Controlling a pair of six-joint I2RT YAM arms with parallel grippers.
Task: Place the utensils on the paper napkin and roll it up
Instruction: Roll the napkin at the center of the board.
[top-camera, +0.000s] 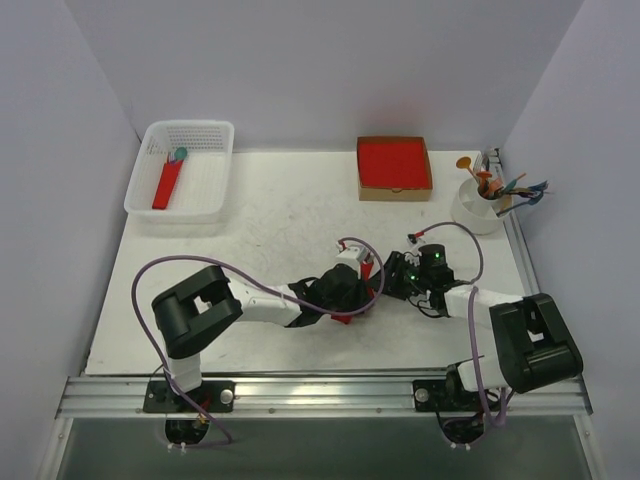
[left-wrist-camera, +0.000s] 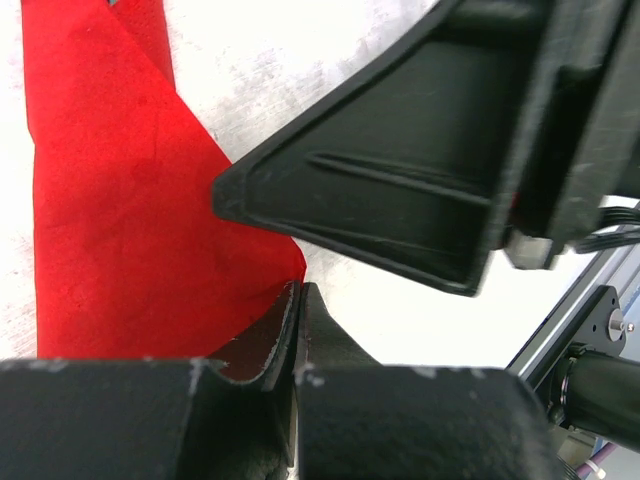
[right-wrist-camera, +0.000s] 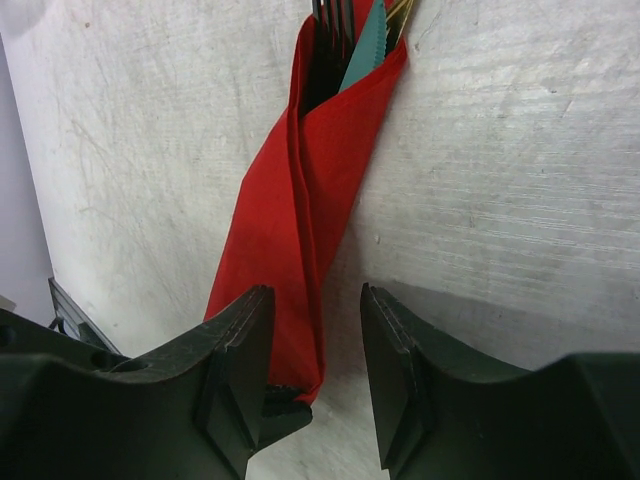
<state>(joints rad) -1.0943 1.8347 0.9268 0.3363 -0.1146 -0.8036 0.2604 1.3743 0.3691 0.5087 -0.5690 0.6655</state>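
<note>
The paper napkin (right-wrist-camera: 300, 200) lies on the table as a loose red roll. Utensils stick out of its far end: dark fork tines (right-wrist-camera: 330, 20) beside a teal serrated blade (right-wrist-camera: 368, 42). My right gripper (right-wrist-camera: 313, 295) is open, its jaws either side of the roll's near end, holding nothing. A small dark piece (right-wrist-camera: 285, 402) shows under that end. In the left wrist view my left gripper (left-wrist-camera: 297, 298) is shut, its tips at the napkin's (left-wrist-camera: 120, 220) corner. I cannot tell if paper is pinched. From above, both grippers (top-camera: 355, 300) (top-camera: 392, 280) meet at mid-table over the roll (top-camera: 368, 268).
A white basket (top-camera: 215, 190) at the back left holds a red roll with a teal spoon head (top-camera: 168, 183). A cardboard box of red paper (top-camera: 394, 165) sits at the back centre. A white cup (top-camera: 470, 212) of coloured cutlery stands at the back right. Cables loop near both arms.
</note>
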